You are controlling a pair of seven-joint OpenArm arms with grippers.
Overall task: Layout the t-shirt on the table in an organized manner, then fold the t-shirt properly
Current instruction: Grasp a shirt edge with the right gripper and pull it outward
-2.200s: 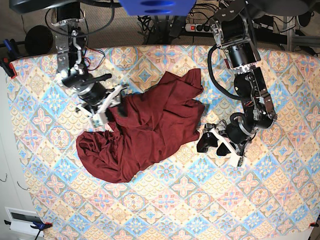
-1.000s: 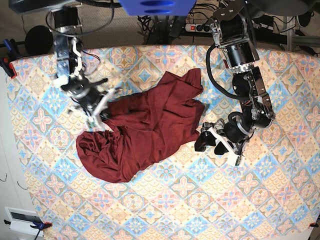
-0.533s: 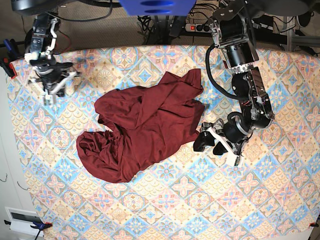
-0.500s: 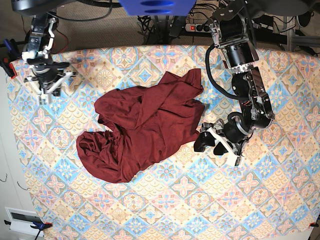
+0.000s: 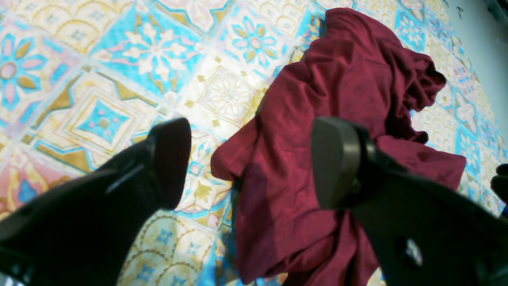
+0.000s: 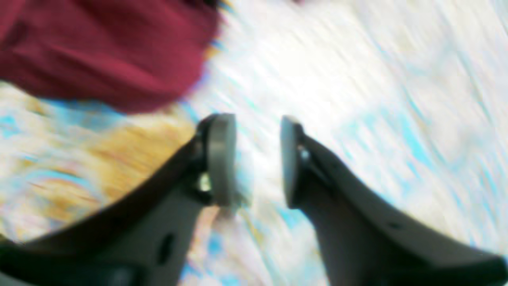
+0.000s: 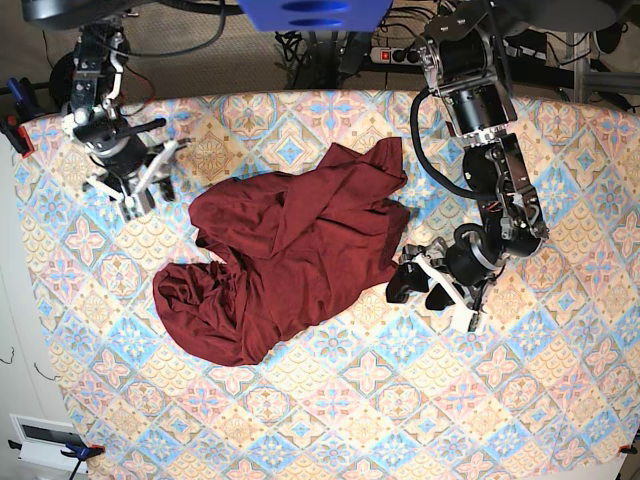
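The dark maroon t-shirt (image 7: 290, 250) lies crumpled in a heap on the middle of the patterned table (image 7: 400, 400), with one lobe at the lower left and another reaching the upper right. My right gripper (image 7: 140, 183) hovers over the table's far left, clear of the shirt. The blurred right wrist view shows the right gripper (image 6: 252, 159) open and empty, with the t-shirt (image 6: 99, 51) up to the left. My left gripper (image 7: 412, 285) sits at the shirt's right edge. In the left wrist view the left gripper (image 5: 252, 163) is wide open around the t-shirt's (image 5: 337, 79) hem, above the table (image 5: 119, 59).
A power strip and cables (image 7: 395, 55) lie beyond the table's far edge. Clamps (image 7: 15, 130) grip the cloth at the left edge, and a white box (image 7: 45, 440) sits off the near left corner. A blue shape (image 7: 315, 12) overhangs the top middle.
My right gripper left the shirt's upper left edge, swung to the far left corner, then came back a little rightward with its jaws parted. The shirt's left edge stays spread out. The left arm barely moved.
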